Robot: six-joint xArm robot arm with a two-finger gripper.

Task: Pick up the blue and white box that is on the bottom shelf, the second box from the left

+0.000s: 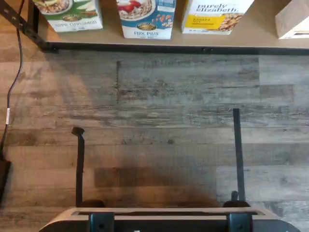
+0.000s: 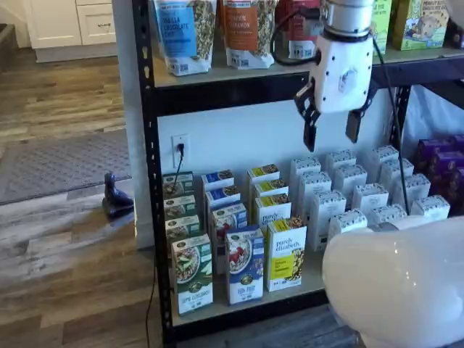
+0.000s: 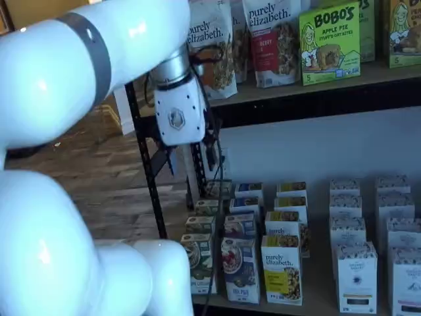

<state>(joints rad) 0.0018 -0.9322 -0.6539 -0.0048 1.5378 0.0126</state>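
The bottom shelf (image 2: pixel 250 301) carries rows of upright cartons. The blue and white box (image 2: pixel 244 265) stands at its front edge, between a green-and-white carton (image 2: pixel 192 273) and a yellow carton (image 2: pixel 286 254), touched by nothing. High above, level with the upper deck, hangs the pincer (image 2: pixel 332 130), its two black fingers plainly apart and empty.

A green-and-white carton (image 2: pixel 191 273) and a yellow carton (image 2: pixel 286 254) are seen at the front of their rows, with white boxes (image 2: pixel 360 196) ranked further right. Granola bags (image 2: pixel 184 32) are lined along the upper deck (image 2: pixel 217 72). A black cord is plugged into a wall outlet (image 2: pixel 180 147). Grey wood-plank flooring (image 1: pixel 183 140) is shown below.
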